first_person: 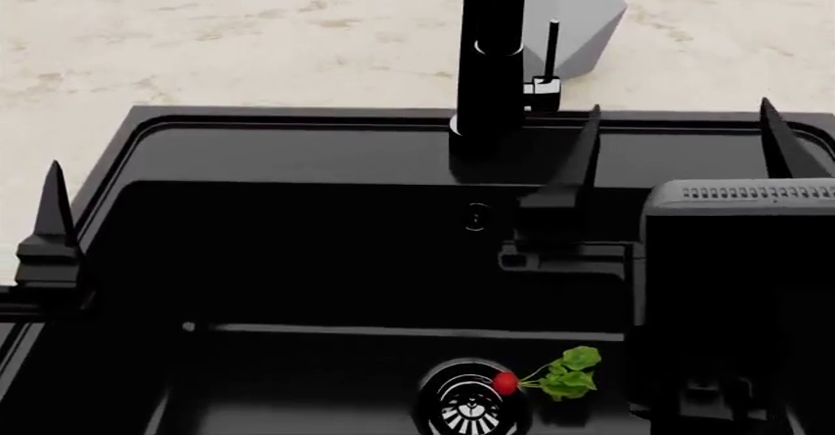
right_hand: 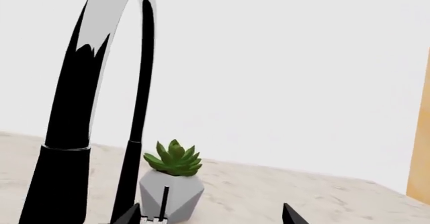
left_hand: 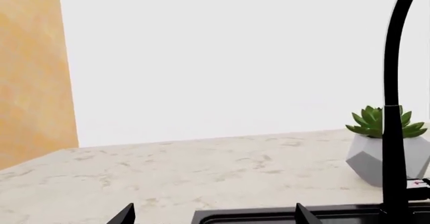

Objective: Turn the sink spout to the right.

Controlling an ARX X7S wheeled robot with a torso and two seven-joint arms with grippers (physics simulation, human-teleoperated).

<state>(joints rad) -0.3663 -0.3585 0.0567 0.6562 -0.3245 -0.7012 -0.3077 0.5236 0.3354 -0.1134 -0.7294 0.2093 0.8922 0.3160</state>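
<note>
The sink spout (first_person: pixel 492 64) is a glossy black tube rising from the back rim of the black sink (first_person: pixel 261 127); it also shows in the left wrist view (left_hand: pixel 393 133) and arches overhead in the right wrist view (right_hand: pixel 67 133). My right gripper (first_person: pixel 679 147) is open and empty, over the sink's back right part, its nearer finger (first_person: pixel 578 166) just right of the spout's base without touching; its tips show in the right wrist view (right_hand: pixel 209 216). My left gripper (left_hand: pixel 215 216) is open and empty at the sink's back left corner; one of its fingers (first_person: pixel 53 210) shows in the head view.
A thin black lever stick (first_person: pixel 553 49) stands right of the spout. A succulent in a grey faceted pot (first_person: pixel 581 10) sits behind on the marble counter (first_person: pixel 235 24). A radish with leaves (first_person: pixel 549 378) lies by the drain (first_person: pixel 470 406). An orange wall panel (left_hand: pixel 30 73) borders the counter's left.
</note>
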